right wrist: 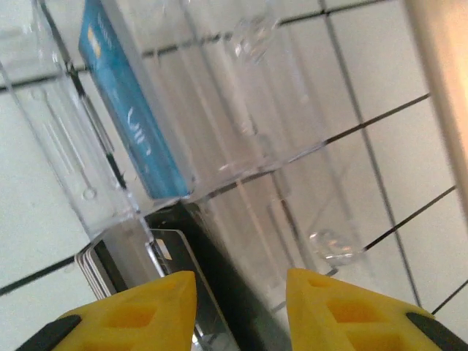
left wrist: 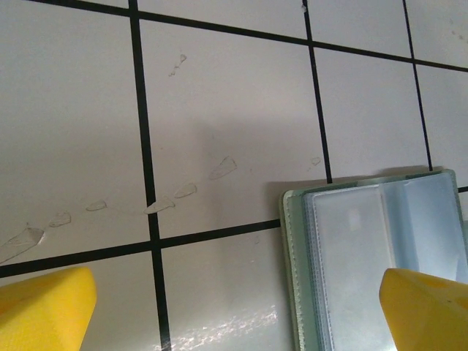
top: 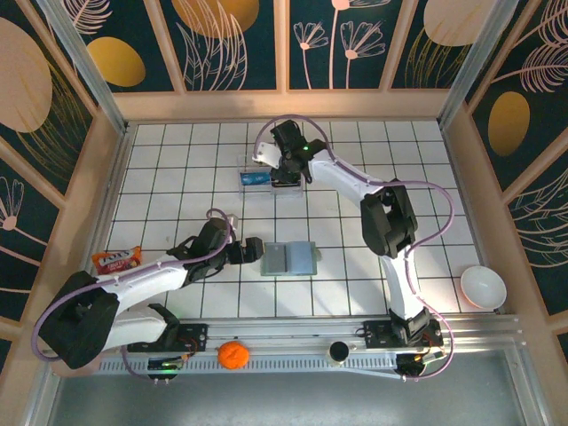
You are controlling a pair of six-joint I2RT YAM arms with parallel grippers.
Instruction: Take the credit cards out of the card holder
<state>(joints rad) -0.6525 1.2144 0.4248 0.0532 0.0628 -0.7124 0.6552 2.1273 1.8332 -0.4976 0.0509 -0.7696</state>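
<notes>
Far left on the white tiled table: red-orange snack packet against the side wall, well apart from everything else. Left gripper is low over the tiles at centre-left, pointing right at the card holder, just beside its left edge. Left wrist view: left gripper spread wide, nothing between the yellow fingertips; one tip sits over bare tile, the other overlaps the near corner of the card holder, contact or not I can't tell. Holder lies flat and open near table centre, green-grey stitched border, clear pale-blue sleeves facing up; can't tell what's in the sleeves. Orange ball sits on the front rail below it. Further back, centre: clear plastic box with a blue card in it. Right gripper is right at that box. Right wrist view: right gripper has a narrow gap between its tips, not clamped; blue card stands on edge inside the clear plastic box, and a dark card with a chip is with a small stack in the compartment next to it, running under the left tip. Small black round object on the front rail. White bowl at the near right edge.
</notes>
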